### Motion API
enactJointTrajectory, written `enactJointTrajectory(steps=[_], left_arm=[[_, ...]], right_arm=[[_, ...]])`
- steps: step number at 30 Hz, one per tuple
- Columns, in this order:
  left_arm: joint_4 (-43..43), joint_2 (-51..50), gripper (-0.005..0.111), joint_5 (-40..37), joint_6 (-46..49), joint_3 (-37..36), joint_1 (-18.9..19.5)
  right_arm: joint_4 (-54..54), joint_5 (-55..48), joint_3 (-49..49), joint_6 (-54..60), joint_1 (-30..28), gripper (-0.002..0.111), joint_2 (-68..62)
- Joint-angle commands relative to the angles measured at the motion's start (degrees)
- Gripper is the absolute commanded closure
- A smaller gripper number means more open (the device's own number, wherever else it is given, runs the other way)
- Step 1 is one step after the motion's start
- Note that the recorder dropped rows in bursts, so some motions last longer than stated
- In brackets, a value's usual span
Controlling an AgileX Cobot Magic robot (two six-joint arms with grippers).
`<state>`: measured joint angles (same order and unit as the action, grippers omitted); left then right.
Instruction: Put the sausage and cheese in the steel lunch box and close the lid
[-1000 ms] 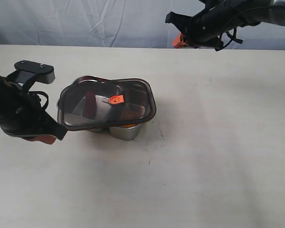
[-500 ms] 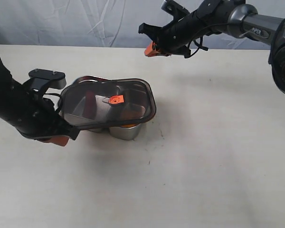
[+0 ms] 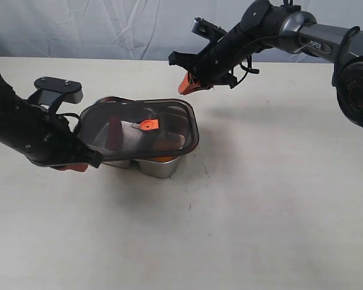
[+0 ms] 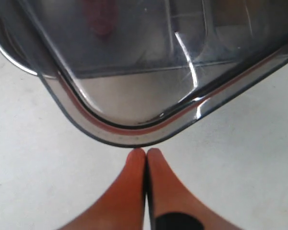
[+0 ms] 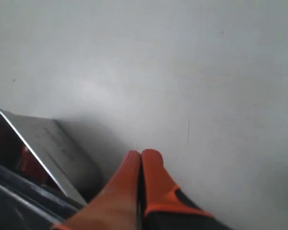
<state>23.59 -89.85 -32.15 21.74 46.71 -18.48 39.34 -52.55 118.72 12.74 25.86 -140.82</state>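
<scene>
The steel lunch box (image 3: 160, 167) stands left of centre on the table. The dark lid (image 3: 133, 133) with its orange-red valve (image 3: 147, 125) lies on it, slightly skewed and overhanging to the left. Through the lid the red sausage (image 3: 114, 130) shows in the left compartment; an orange bit, likely the cheese (image 3: 163, 159), shows at the front right. My left gripper (image 3: 74, 167) is shut, its tips (image 4: 146, 153) against the lid's corner (image 4: 129, 136). My right gripper (image 3: 186, 85) is shut and empty, hovering behind the box's far rim (image 5: 53, 143), tips (image 5: 141, 154) over the table.
A pale tabletop (image 3: 272, 199) spreads right of and in front of the box. A grey cloth backdrop (image 3: 109, 27) hangs behind the table's far edge. The right arm (image 3: 272, 27) reaches across from the upper right.
The right arm has swung left and down, from above the table's far edge, a little right of centre, to just behind the box. The left gripper has shifted slightly right and further back, keeping to the lid's corner.
</scene>
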Motion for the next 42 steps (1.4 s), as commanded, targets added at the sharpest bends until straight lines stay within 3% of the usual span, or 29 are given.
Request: enactJointTrajectory(steps=[1,23,31,39,42], left_arm=[[-1.2,-0.1,0.107,1.5,0.1,0.1,-0.1],[-2.7,-4.1,0.107,1.8,-0.1,1.6,0.0],[-6.7,-4.1,0.107,1.8,-0.9,4.3,0.3],[-17.9,-4.1,0.107,0.3,-10.6,4.3,0.3],[-18.3,-4.1,0.107,0.3,-11.3,4.3,0.3]], right_arm=[[-0.4,-2.6,0.4,0.2,0.1,0.109,0.3],[-4.6,-10.5,0.4,0.8,0.2,0.109,4.0],[-9.1,-9.3,0.4,0.8,0.2,0.109,4.6],[-13.4,-7.0,0.4,-0.7,0.2,0.109,4.5],[-13.4,-6.4,0.4,-0.7,0.2,0.109,4.5]])
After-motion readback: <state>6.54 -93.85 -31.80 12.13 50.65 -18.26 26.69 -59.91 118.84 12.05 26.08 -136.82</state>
